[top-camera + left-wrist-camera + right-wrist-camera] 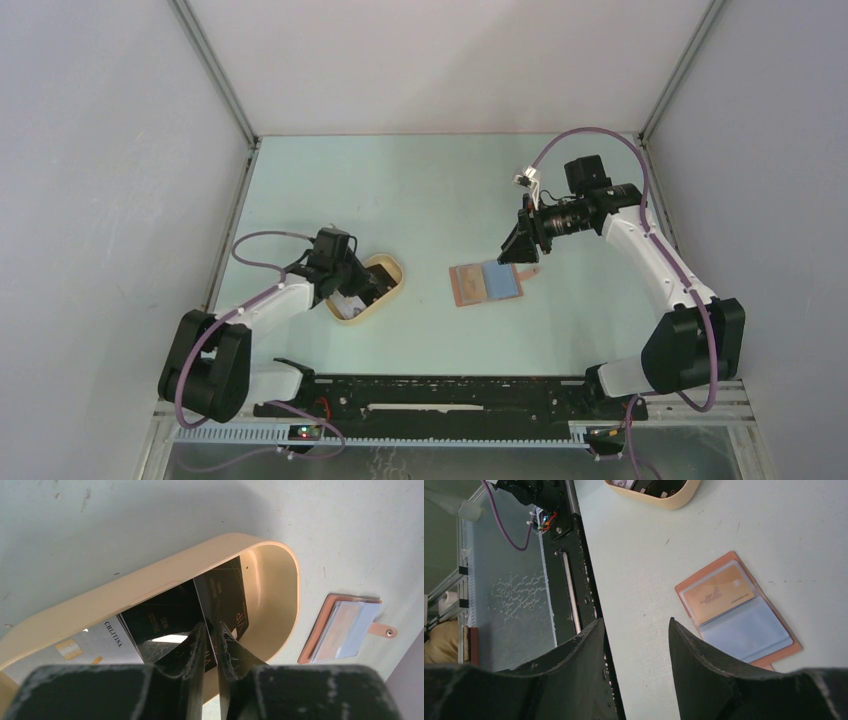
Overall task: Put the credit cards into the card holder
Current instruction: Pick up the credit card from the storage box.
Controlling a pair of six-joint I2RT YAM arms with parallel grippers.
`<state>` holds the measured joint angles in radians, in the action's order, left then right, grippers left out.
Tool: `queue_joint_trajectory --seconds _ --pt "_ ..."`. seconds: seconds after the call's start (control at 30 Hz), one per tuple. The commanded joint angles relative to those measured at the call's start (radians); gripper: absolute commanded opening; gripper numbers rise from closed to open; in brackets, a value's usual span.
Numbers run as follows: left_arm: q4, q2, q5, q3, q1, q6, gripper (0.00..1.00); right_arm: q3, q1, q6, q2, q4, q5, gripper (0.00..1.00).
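lift the black credit card (225,595), pinched edge-on in the nearly closed left end effector (212,640) inside the tan tray (150,577), straight up before crossing right to the open card holder (345,630), where the right end effector (635,624) hovers open, empty.

Your left arm (265,303) reaches forward and low, elbow bent. Its left gripper (211,626) points down with the jaws drawn almost together, pinching the edge of a black card (222,587). Your right arm (655,255) arcs up and inward. The right gripper (635,622) hangs above the worktop (649,540), jaws standing well apart.
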<state>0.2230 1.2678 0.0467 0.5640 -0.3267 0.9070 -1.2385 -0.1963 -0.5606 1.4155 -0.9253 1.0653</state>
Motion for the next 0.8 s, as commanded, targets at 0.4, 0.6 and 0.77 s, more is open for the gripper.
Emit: queue_joint_trajectory --seconds 0.4,0.6,0.77 --pt "-0.166 -0.123 -0.033 -0.091 0.000 0.009 0.00 -0.006 0.006 -0.021 -0.031 -0.015 0.024 0.59" --pt "-0.218 -0.169 0.000 -0.120 0.002 -0.005 0.00 -0.006 0.006 -0.021 -0.029 -0.015 0.022 0.59" --pt "-0.218 -0.213 0.007 -0.133 0.001 -0.045 0.00 -0.006 0.006 -0.022 -0.021 -0.019 0.028 0.59"
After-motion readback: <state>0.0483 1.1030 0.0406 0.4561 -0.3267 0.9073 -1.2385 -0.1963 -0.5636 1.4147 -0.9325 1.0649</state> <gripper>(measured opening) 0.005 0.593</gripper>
